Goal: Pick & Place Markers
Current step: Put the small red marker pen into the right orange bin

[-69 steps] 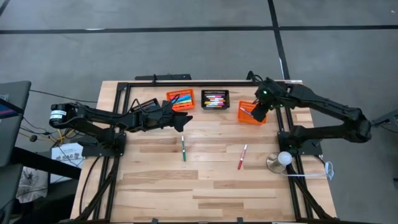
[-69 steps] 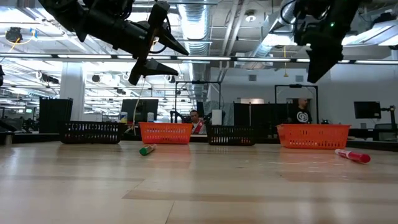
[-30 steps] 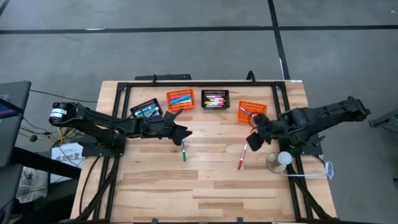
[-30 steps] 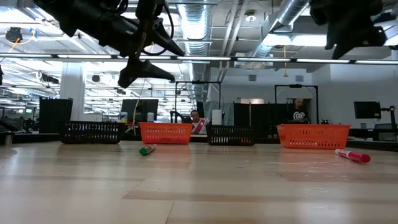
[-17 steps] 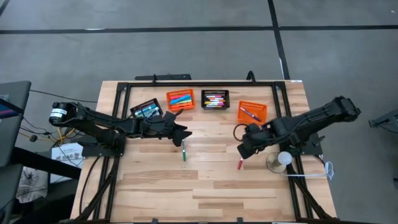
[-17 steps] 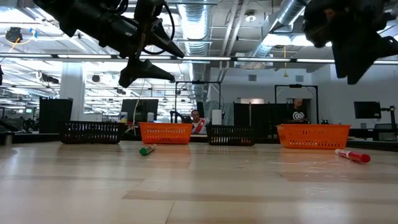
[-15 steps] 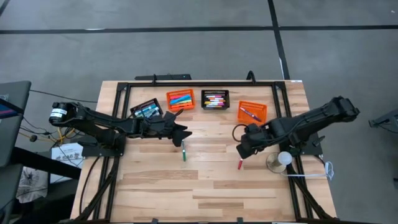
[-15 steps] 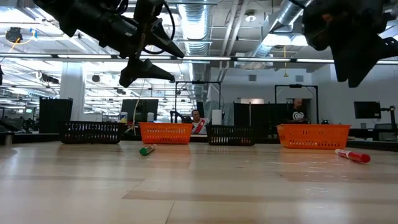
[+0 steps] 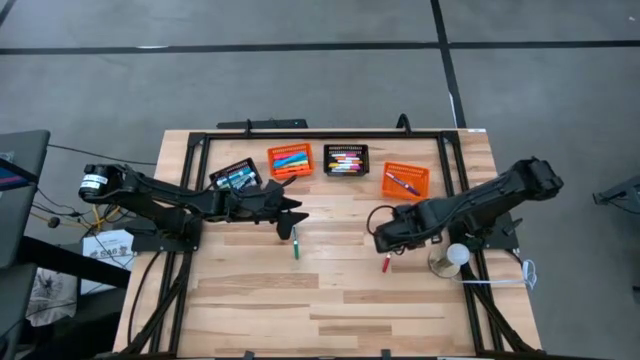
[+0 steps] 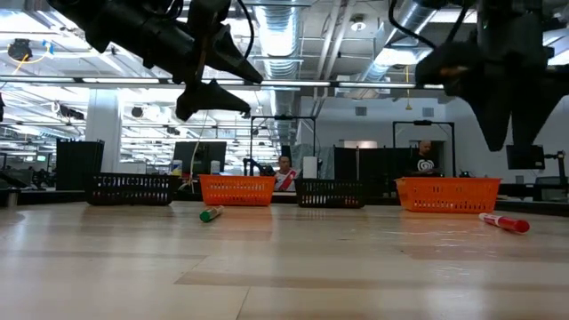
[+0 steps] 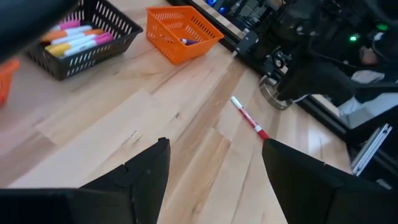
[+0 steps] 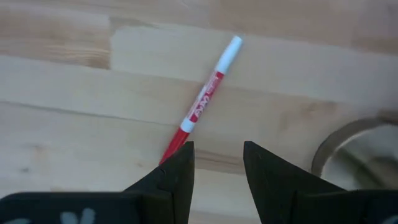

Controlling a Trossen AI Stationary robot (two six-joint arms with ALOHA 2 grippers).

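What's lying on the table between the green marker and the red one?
Nothing: in the high view, only bare wood separates the green marker from the red marker. The right gripper hovers over the red one's end.

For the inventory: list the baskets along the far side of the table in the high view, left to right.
Black basket → orange basket → black basket with markers → orange basket holding one marker.
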